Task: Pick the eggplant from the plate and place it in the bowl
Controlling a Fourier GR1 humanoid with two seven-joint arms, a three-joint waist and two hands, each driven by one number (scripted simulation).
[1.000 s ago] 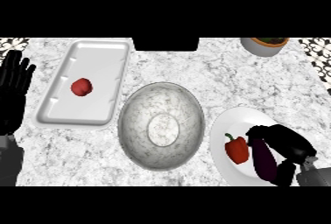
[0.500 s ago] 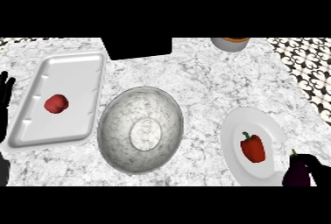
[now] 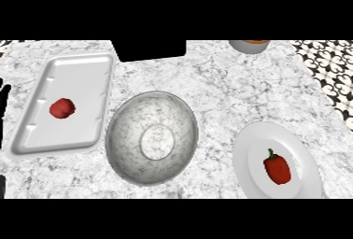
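The marbled bowl (image 3: 153, 137) stands mid-surface, nothing inside it. Right of the bowl, the white plate (image 3: 276, 161) holds only a red pepper (image 3: 277, 168). Left of the bowl, a white tray (image 3: 66, 105) carries a small red fruit (image 3: 63, 108). Neither the eggplant nor the right hand shows, so its fingers cannot be judged.

1. We see a desk (image 3: 221, 79) of white marble with grey veins.
2. We see a grey bowl (image 3: 152, 137) with a marbled, speckled inside and a paler centre.
3. We see a plain white plate (image 3: 255, 154) carrying a red bell pepper (image 3: 277, 169) with a dark green stem.
4. We see a white tray (image 3: 82, 84) with a dark red fruit (image 3: 63, 108).
5. We see a grey pot (image 3: 249, 46) with an orange rim.
6. We see a black-and-white patterned floor (image 3: 331, 65).
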